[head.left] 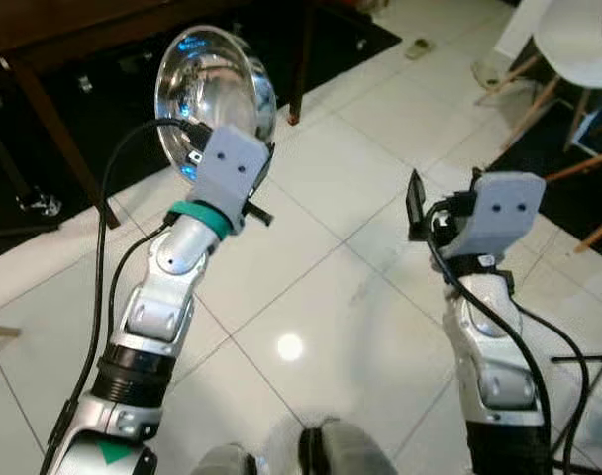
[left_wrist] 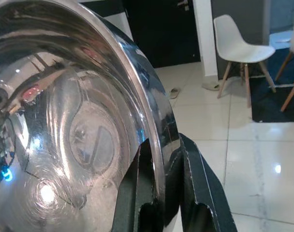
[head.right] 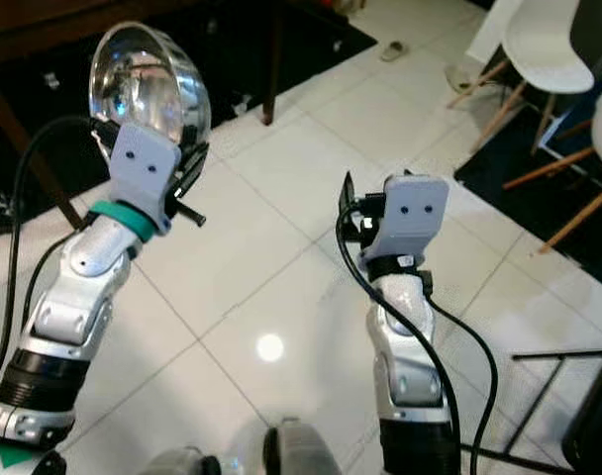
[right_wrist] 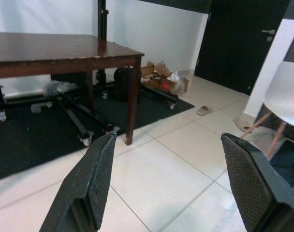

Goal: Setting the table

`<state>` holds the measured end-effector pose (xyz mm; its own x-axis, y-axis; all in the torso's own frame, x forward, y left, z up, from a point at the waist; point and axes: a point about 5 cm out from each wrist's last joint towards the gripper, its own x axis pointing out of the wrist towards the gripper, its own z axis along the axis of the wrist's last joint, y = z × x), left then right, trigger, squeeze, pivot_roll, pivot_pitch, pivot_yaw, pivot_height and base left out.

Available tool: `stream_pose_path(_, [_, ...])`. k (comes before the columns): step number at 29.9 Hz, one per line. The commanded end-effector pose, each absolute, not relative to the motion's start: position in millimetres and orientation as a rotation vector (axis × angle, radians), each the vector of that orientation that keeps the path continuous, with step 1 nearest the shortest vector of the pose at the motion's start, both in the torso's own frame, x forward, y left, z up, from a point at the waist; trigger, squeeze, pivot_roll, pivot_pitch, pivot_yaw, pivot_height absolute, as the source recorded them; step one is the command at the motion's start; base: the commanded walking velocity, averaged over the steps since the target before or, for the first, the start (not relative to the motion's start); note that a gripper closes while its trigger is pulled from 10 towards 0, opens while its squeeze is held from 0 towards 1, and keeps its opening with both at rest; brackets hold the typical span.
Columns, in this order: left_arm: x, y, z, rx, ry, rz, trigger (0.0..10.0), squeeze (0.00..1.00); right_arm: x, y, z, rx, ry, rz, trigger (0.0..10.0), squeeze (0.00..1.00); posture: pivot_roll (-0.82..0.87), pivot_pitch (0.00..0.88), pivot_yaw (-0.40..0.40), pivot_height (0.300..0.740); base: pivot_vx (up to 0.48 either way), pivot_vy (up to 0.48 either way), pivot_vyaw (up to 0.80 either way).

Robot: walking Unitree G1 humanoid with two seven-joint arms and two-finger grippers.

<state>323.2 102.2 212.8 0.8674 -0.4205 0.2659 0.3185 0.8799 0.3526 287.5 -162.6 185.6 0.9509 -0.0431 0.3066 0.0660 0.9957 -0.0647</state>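
The left gripper (left_wrist: pixel 162 203) pinched the rim of a steel bowl (head.left: pixel 210 87), one fingertip on each side. The right gripper (right_wrist: pixel 169 183) hung wide open above the floor (head.left: pixel 321 297), empty.

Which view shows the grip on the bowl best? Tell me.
The left wrist view: the left gripper has its fingers pinching the bowl rim. Both eye views show the bowl from behind the wrist, hiding the pinch.
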Motion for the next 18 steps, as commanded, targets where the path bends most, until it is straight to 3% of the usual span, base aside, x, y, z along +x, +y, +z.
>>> stream_pose_path(1, [322.2, 95.0, 213.5, 0.316, -0.364, -0.417, 10.0, 0.0, 287.1, -169.2, 182.5, -0.078, -0.298, -0.079, 10.0, 0.0, -0.05, 0.031, 0.026, 0.74, 0.48, 0.0, 0.0])
stream_pose_path(18, [322.0, 83.2, 213.1, 0.324, -0.385, -0.462, 10.0, 0.0, 286.9, -172.6, 184.0, -0.043, -0.305, -0.114, 10.0, 0.0, -0.06, 0.028, 0.038, 0.74, 0.466, 0.0, 0.0])
